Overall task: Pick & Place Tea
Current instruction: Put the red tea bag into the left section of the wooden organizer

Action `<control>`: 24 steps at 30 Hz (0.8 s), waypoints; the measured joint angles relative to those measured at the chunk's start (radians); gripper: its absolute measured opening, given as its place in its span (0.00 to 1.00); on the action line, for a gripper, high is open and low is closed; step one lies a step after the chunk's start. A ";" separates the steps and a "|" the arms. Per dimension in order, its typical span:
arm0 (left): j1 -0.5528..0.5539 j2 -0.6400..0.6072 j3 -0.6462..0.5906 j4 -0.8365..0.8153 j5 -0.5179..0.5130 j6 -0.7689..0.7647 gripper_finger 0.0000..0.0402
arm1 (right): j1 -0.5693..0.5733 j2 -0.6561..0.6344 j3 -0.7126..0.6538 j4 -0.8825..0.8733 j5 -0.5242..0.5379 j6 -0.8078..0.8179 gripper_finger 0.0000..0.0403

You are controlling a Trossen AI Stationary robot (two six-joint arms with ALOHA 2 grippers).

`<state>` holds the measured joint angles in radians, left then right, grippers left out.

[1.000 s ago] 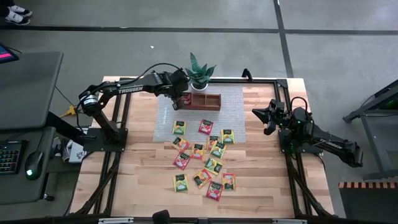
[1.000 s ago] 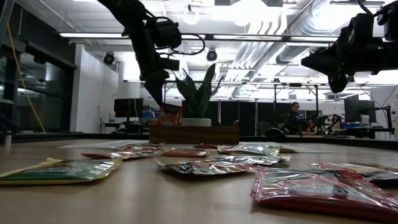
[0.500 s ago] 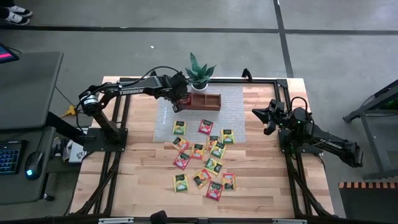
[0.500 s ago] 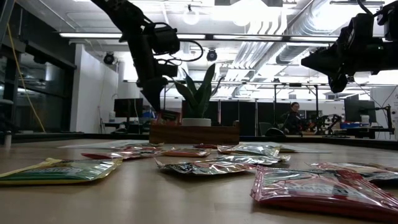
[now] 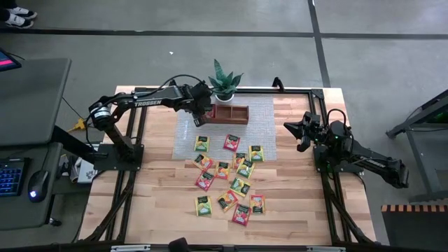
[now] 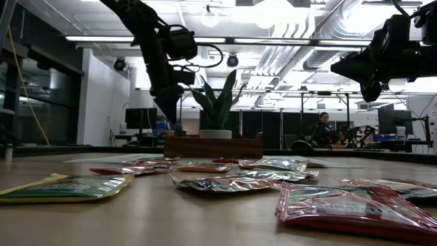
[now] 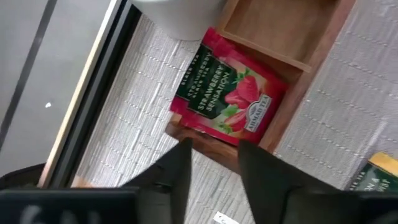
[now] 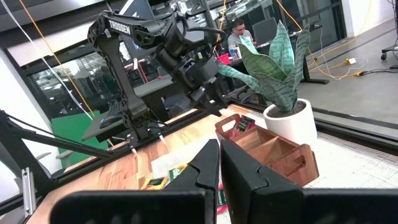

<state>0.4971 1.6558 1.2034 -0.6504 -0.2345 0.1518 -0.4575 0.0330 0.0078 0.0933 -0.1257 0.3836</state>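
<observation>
A red tea packet (image 7: 227, 93) lies slanted in the left end compartment of the brown wooden tray (image 5: 227, 113), its lower edge on the tray's end wall (image 7: 205, 140). My left gripper (image 7: 214, 162) hovers open just above that end, touching nothing; in the high view this left gripper (image 5: 201, 112) is by the tray's left end. Several more tea packets (image 5: 231, 175) lie flat on the table nearer the front. My right gripper (image 8: 219, 162) waits shut at the table's right side, pointing level; the high view also shows the right gripper (image 5: 288, 128) there.
A potted plant (image 5: 224, 80) stands right behind the tray at the far edge. The tray sits on a grey woven mat (image 5: 259, 122). Black frame rails (image 5: 322, 98) border the table. Bare wood shows at the table's left (image 5: 154, 189) and right (image 5: 301, 189).
The red packet, which hung at my left gripper's fingertips just above the tray's left end, has been let go. It has dropped into the end compartment and no longer shows above the tray in the low view. My right arm has kept still.
</observation>
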 joint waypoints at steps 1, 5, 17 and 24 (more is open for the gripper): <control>-0.003 0.000 0.000 -0.003 -0.007 0.000 0.37 | 0.000 0.000 0.000 0.000 0.000 0.000 0.03; -0.017 -0.028 -0.002 -0.031 -0.014 -0.026 0.44 | 0.000 0.000 0.000 0.000 0.000 0.000 0.03; -0.112 -0.148 0.000 -0.160 0.149 -0.279 0.46 | 0.000 0.000 0.000 0.000 0.000 0.000 0.03; -0.178 -0.163 0.000 -0.213 0.368 -0.524 0.46 | 0.000 0.000 0.000 0.000 0.000 0.000 0.03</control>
<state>0.3194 1.4931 1.2034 -0.8631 0.1333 -0.3724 -0.4576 0.0334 0.0080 0.0933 -0.1257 0.3840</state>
